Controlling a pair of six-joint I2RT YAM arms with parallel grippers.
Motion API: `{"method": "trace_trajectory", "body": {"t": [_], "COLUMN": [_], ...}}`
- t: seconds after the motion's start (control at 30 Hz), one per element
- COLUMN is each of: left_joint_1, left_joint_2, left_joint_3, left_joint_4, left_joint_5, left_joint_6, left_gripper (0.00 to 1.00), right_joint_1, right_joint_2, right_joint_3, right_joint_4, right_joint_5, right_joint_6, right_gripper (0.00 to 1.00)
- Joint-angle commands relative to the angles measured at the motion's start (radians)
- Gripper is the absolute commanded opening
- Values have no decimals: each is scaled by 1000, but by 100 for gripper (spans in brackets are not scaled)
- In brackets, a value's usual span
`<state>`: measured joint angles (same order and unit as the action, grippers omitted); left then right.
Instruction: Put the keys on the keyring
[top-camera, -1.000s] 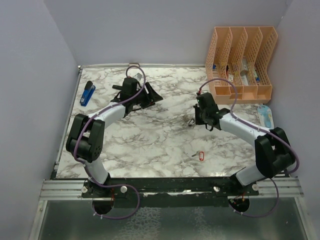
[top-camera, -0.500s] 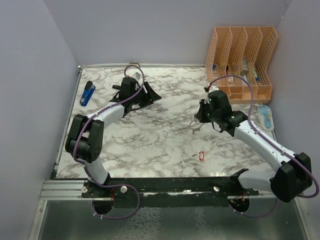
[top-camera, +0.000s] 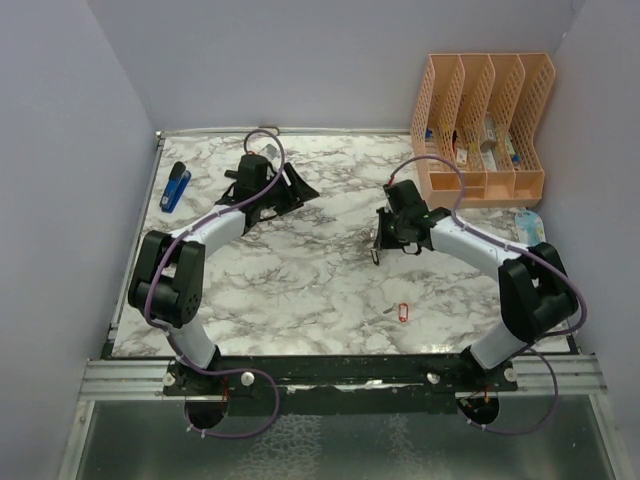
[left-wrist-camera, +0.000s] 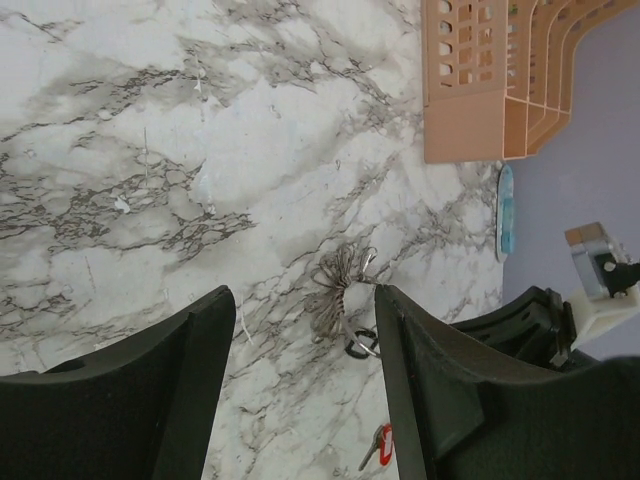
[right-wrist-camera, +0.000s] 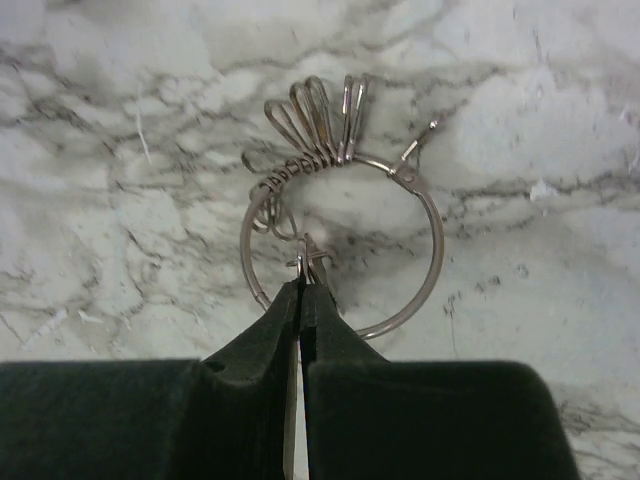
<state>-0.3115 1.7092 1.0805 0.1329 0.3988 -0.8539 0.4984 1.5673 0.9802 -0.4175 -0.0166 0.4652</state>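
The keyring (right-wrist-camera: 436, 232) is a thin silver wire ring with several wire clips bunched at its top. It hangs just over the marble table. My right gripper (right-wrist-camera: 303, 288) is shut, pinching a small clip on the ring's inner side. In the top view the right gripper (top-camera: 386, 236) holds the keyring (top-camera: 375, 253) mid-table. A silver key with a red tag (top-camera: 403, 312) lies alone nearer the front; it also shows in the left wrist view (left-wrist-camera: 381, 444). My left gripper (top-camera: 300, 188) is open and empty at the back left. Its view looks across at the keyring (left-wrist-camera: 343, 285). The dark-headed key is not clearly visible.
An orange slotted file organizer (top-camera: 480, 125) stands at the back right, also in the left wrist view (left-wrist-camera: 470, 95). A blue object (top-camera: 176, 186) lies at the left edge. A blue-and-white item (top-camera: 531, 230) lies at the right edge. Grey walls close in the table.
The right arm's elbow swung out to the right and came back. Its gripper stays shut on the keyring and ends slightly further left. The left arm has barely moved.
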Motion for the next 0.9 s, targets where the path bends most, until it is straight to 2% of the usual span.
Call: {"method": "trace_trajectory", "body": {"t": [0.0, 0.1, 0.33, 0.57, 0.7, 0.87], "left_joint_1": [18, 20, 24, 34, 37, 39], "left_joint_2": [-27, -21, -37, -66, -56, -55], "left_joint_3": [-9, -14, -25, -13, -13, -24], "left_joint_4": [22, 31, 48, 27, 25, 27], "left_joint_5": [-9, -5, -3, -2, 1, 0], "left_joint_6": [11, 6, -6, 0, -5, -2], "left_gripper": [61, 61, 61, 61, 61, 61], "right_joint_1": [6, 6, 20, 147, 150, 149], "right_joint_2": [63, 66, -66, -180, -118, 77], "right_joint_3": [138, 171, 141, 74, 54, 139], "right_joint_4": [76, 72, 19, -26, -8, -29], "right_joint_5": [-24, -29, -71, -142, -173, -185], "right_joint_6": [-28, -34, -24, 100, 158, 193], "right_gripper": [1, 1, 1, 1, 1, 1]}}
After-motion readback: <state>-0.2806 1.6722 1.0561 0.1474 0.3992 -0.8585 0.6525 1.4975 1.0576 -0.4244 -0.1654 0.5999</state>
